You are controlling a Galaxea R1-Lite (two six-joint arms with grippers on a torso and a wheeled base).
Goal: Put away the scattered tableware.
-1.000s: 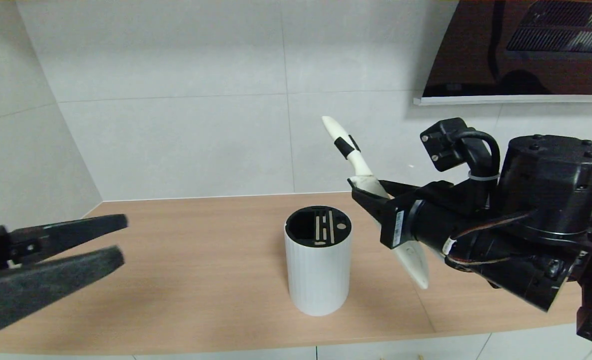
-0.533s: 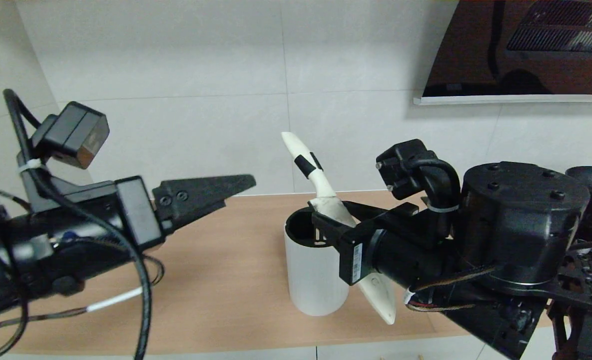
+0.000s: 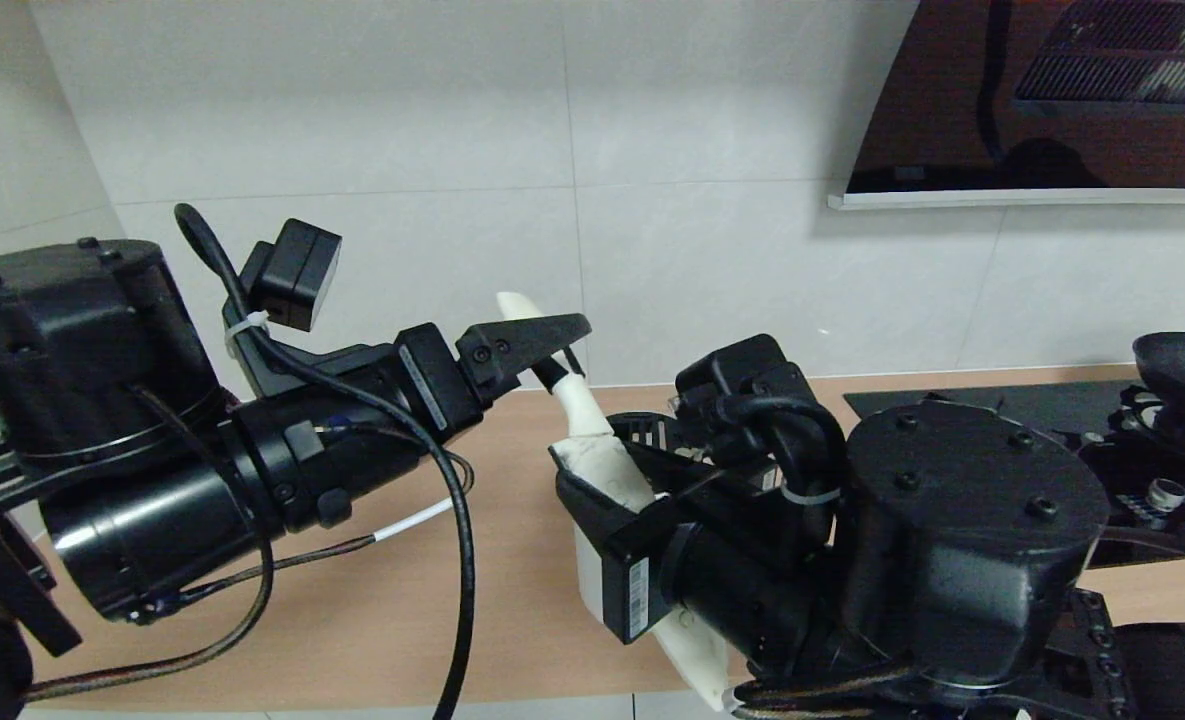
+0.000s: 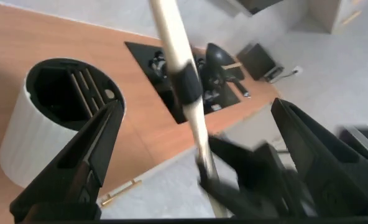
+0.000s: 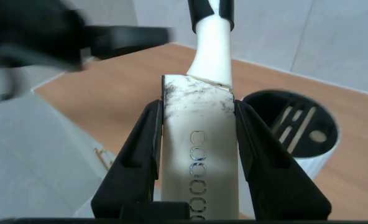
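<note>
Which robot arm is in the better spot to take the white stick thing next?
Probably the left. The open left tool has a finger on each side of the white utensil's handle, by the black band. The right tool is shut on its wider part.

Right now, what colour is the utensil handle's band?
Black band on white utensil; best in left wrist view.

Left arm extended from the left toward the centre, its pincer with jaws spread wide. The right arm comes in from the near right, its pincer clamped on a white utensil.
</note>
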